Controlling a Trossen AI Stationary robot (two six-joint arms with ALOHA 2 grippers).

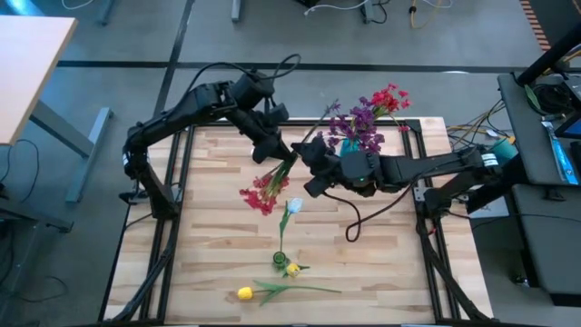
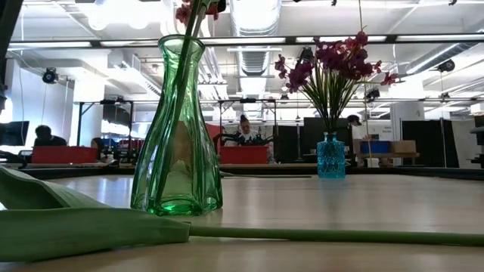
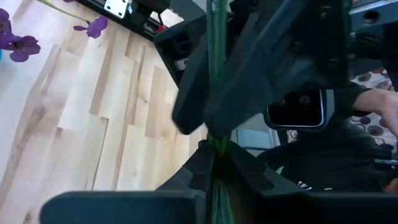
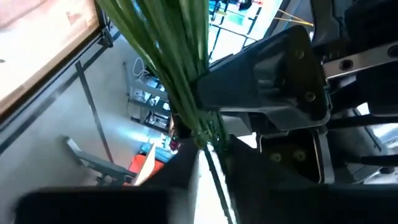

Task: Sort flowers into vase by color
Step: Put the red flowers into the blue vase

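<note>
Clamping one red flower bunch [image 1: 263, 192] together, left gripper [image 1: 283, 153] and right gripper [image 1: 307, 154] meet above the table.

No legible text, labels or numbers.

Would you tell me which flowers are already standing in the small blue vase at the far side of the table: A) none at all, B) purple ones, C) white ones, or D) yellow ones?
B: in the low view the blue vase holds purple flowers, while the high view shows the yellow bud lying on the table.
</note>
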